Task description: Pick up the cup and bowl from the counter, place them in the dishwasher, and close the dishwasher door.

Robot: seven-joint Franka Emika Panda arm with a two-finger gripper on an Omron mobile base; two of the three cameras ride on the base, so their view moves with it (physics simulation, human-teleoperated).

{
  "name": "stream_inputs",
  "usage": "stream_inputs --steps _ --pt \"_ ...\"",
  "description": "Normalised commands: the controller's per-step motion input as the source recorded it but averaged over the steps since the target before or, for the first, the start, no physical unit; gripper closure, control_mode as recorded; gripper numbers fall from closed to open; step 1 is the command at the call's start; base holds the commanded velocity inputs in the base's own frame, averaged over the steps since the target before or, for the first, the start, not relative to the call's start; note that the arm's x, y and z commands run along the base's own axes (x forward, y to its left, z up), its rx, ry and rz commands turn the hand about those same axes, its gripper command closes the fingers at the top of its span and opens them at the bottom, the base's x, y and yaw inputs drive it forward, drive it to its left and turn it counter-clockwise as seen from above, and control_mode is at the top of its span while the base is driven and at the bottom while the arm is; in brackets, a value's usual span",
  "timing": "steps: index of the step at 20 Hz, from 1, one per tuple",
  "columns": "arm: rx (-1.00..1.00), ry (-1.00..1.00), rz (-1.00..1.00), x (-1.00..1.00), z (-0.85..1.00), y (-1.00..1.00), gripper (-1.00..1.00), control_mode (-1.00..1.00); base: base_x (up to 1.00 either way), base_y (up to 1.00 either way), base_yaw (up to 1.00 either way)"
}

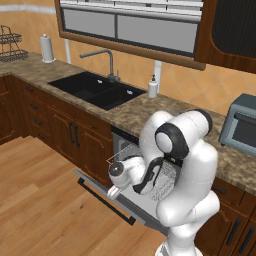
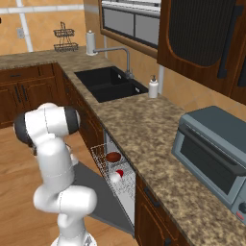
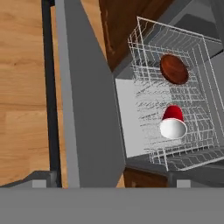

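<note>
Since both dishes already lie in the white wire rack (image 3: 175, 100) of the grey under-counter dishwasher (image 2: 120, 182), only the closing step looks left to do. The small red tapered plastic cup (image 3: 173, 123) lies on its side, its white inside facing the hand camera, and the shallow round reddish-brown bowl (image 3: 174, 69) rests tilted against the wires deeper in the rack; the two are apart. The flat grey drop-down dishwasher door (image 3: 87, 109) hangs fully lowered, its long dark bar handle (image 3: 49, 87) at the outer edge over the wood plank floor (image 3: 22, 87). The gripper (image 1: 114, 192) is empty with its jaws spread wide, poised above the door, probably so it can get under the panel and lift it. The brown speckled granite-look countertop (image 2: 144, 125) carries a black double sink (image 2: 110, 82), a white soap bottle (image 2: 153, 87) and a grey-blue toaster oven (image 2: 211, 153), over dark wooden cabinets (image 1: 60, 130)
</note>
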Motion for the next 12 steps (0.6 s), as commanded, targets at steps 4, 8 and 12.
stream_inputs --steps 4,8,12 --pt "-0.05 0.1 -0.26 -0.03 0.11 1.0 -1.0 -1.0 0.0 0.0 0.0" --pt "-0.16 0.05 -0.24 -0.01 0.0 1.0 -1.0 -1.0 0.0 0.0 0.0" --pt "-0.27 0.0 -0.19 -0.26 -0.11 0.94 -1.0 -1.0 0.0 0.0 0.0"
